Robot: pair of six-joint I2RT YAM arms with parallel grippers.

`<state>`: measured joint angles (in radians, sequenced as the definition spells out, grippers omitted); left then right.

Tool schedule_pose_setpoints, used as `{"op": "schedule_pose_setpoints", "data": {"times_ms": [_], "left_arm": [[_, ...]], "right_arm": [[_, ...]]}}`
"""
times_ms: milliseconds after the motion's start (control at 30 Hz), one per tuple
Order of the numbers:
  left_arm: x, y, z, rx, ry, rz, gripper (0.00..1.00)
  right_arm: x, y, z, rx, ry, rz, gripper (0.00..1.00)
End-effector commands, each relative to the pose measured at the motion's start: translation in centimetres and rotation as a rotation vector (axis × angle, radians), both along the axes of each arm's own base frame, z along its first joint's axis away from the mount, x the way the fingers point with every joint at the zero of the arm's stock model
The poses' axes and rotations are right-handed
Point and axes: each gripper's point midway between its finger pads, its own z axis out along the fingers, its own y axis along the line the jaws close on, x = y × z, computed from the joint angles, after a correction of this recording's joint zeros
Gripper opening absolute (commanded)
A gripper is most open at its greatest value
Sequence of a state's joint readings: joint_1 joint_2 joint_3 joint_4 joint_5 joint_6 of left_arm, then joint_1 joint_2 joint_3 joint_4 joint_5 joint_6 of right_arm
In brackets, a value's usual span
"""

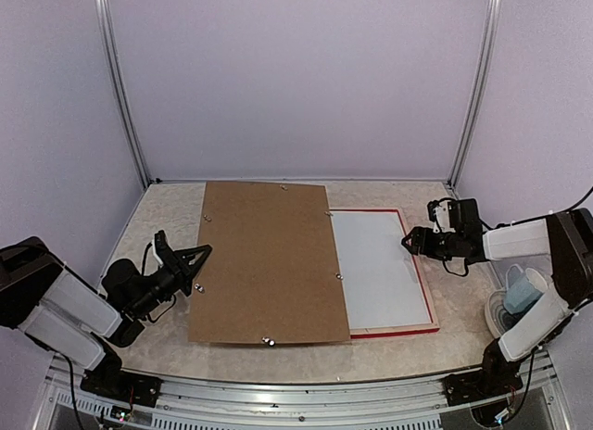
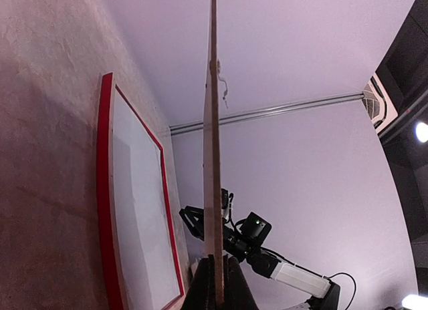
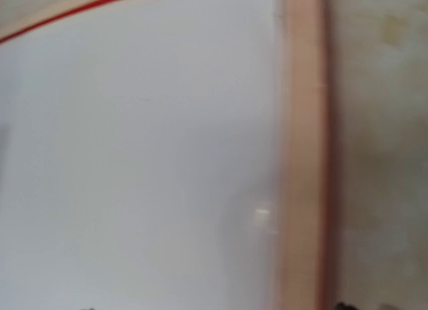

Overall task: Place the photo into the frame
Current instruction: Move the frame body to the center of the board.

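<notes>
Left gripper (image 1: pixel 198 265) clamped on backing board (image 1: pixel 269 263) left edge, center-left. Right gripper (image 1: pixel 414 242) over frame (image 1: pixel 394 331) right rail, its jaws open, can't tell whether they're moving.

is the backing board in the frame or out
Out. The left gripper clamps the board by its edge, raised; the left wrist view shows open space between it and the frame.
</notes>
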<state>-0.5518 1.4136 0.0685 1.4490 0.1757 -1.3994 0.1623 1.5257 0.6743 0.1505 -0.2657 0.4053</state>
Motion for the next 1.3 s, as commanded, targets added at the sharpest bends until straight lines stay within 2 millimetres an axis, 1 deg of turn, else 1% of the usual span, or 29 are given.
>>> {"op": "schedule_pose_setpoints", "data": {"times_ms": [0, 100, 267, 333, 500, 567, 600, 667, 800, 933, 1033, 1133, 1267], "left_arm": [[-0.7, 0.0, 3.7, -0.086, -0.117, -0.014, 0.0], [-0.7, 0.2, 3.9, -0.085, -0.12, -0.006, 0.0], [-0.8, 1.1, 4.2, -0.09, -0.124, 0.023, 0.0], [-0.7, 1.5, 4.1, -0.08, -0.12, 0.04, 0.0], [-0.6, 2.2, 4.8, -0.046, -0.14, 0.073, 0.0], [-0.6, 2.4, 4.9, -0.031, -0.142, 0.084, 0.0], [-0.6, 2.5, 4.9, -0.026, -0.141, 0.088, 0.0], [-0.7, 2.7, 5.0, -0.021, -0.147, 0.096, 0.0], [-1.0, 3.0, 4.7, -0.017, -0.14, 0.101, 0.0], [-1.4, 3.2, 4.4, -0.023, -0.137, 0.102, 0.0], [-1.6, 3.0, 4.3, -0.026, -0.138, 0.096, 0.0], [-1.8, 2.8, 4.4, -0.037, -0.142, 0.083, 0.0], [-2.1, 2.3, 4.4, -0.045, -0.143, 0.068, 0.0]], "right_arm": [[-0.1, -2.5, -2.6, -0.107, 0.073, -0.097, 0.75], [-0.1, -2.5, -4.1, -0.11, 0.113, -0.094, 0.73], [-0.4, -2.0, -5.5, -0.093, 0.145, -0.078, 0.66], [-0.6, -1.6, -5.5, -0.077, 0.144, -0.056, 0.61], [-1.0, -0.6, -5.4, -0.035, 0.137, -0.009, 0.47], [-1.4, -0.1, -5.3, -0.008, 0.134, 0.008, 0.39], [-1.6, 0.2, -5.3, 0.002, 0.133, 0.017, 0.37], [-1.9, 0.7, -5.3, 0.013, 0.126, 0.031, 0.35], [-2.8, 2.0, -5.4, -0.003, 0.119, 0.059, 0.34], [-3.8, 3.7, -5.8, -0.022, 0.128, 0.089, 0.34], [-4.8, 5.2, -6.3, -0.029, 0.143, 0.115, 0.33], [-5.5, 6.0, -6.7, -0.035, 0.153, 0.118, 0.33], [-6.3, 6.8, -6.6, -0.032, 0.151, 0.121, 0.33]]}}
